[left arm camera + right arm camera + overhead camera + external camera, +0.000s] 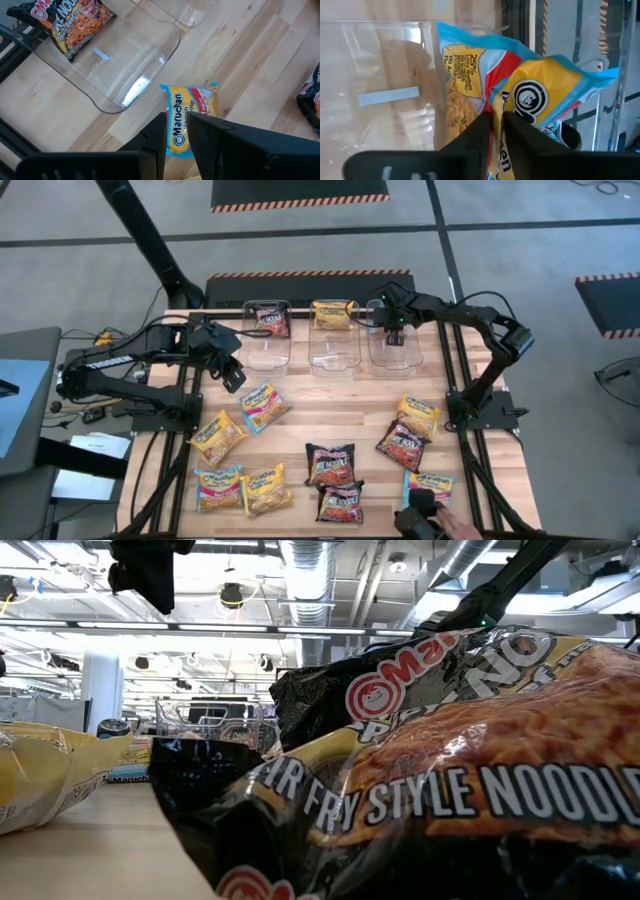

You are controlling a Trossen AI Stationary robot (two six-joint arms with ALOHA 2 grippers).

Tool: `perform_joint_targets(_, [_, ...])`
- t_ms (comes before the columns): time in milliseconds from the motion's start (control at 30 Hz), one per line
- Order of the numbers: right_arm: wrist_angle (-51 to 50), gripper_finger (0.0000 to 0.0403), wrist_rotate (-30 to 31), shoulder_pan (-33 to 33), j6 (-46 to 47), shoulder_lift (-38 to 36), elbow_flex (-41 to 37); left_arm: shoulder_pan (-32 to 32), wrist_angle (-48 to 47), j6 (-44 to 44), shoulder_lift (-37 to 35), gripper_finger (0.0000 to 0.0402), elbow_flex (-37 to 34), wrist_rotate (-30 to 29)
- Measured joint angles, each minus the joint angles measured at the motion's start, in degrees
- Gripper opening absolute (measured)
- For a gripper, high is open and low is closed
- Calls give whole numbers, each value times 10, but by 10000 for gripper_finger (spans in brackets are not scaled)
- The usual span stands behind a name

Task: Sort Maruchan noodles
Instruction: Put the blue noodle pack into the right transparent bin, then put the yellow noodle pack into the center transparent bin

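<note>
Three clear tubs stand in a row at the far side. The left tub (265,358) holds a red-black Maruchan packet (75,22) and the middle tub (333,355) a yellow one (333,313). My right gripper (497,132) reaches down into the right tub (395,360), shut on a blue-yellow packet (535,95); in the high view the gripper (395,330) hides that packet. My left gripper (232,375) hovers above the table near the left tub. Its fingers (176,135) stand slightly apart with nothing between them, over a blue-yellow packet (192,112) that lies flat on the wood. My right gripper pinches the blue-yellow packet by its middle between its two fingers. The fingers slant down from above into the right tub. The packet stands out beyond the fingertips inside the tub walls. Whether it rests on the tub floor cannot be told.
More packets lie flat on the near half of the table: yellow ones (218,437) (266,488) (418,415), red-black ones (330,463) (340,502) (403,445), and blue-yellow ones (218,488) (428,485). A person's hand (445,525) shows at the near edge. A red-black packet (450,770) fills the low view.
</note>
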Motion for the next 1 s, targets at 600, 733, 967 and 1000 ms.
perform_joint_targets(600, [-27,141,28,48,53,-58,1,0,0,0,0,61,0,0])
perform_joint_targets(733, [-27,142,28,62,85,-80,1,0,0,15,0,61,0,0])
perform_joint_targets(967, [-31,143,28,91,173,-117,1,0,0,-5,0,61,0,2])
perform_joint_targets(1000, [-32,143,28,95,183,-122,1,0,0,-13,0,61,0,6])
